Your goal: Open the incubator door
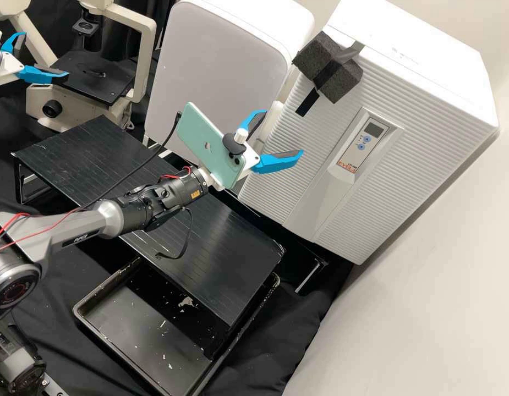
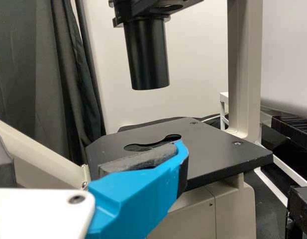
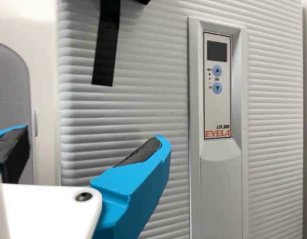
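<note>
The white incubator (image 1: 320, 143) stands at the right with its ribbed door front facing the bench; the door looks shut. My right gripper (image 1: 284, 133) is open before the door's left part, nothing between its fingers. In the right wrist view, the open right gripper (image 3: 93, 135) stands in front of the ribbed door (image 3: 138, 109), beside the control panel (image 3: 217, 109). My left gripper (image 1: 46, 54) is open by the microscope at the far left. The left wrist view has the left gripper (image 2: 93, 144) open and empty in front of the microscope stage (image 2: 218, 149).
A dark foam block (image 1: 328, 66) is taped at the incubator's upper edge. Left of the incubator is a white appliance with a grey front (image 1: 215, 71). A black slatted platform (image 1: 221, 247) lies under the right arm, above a black tray (image 1: 149, 330). A microscope (image 1: 94, 71) stands back left.
</note>
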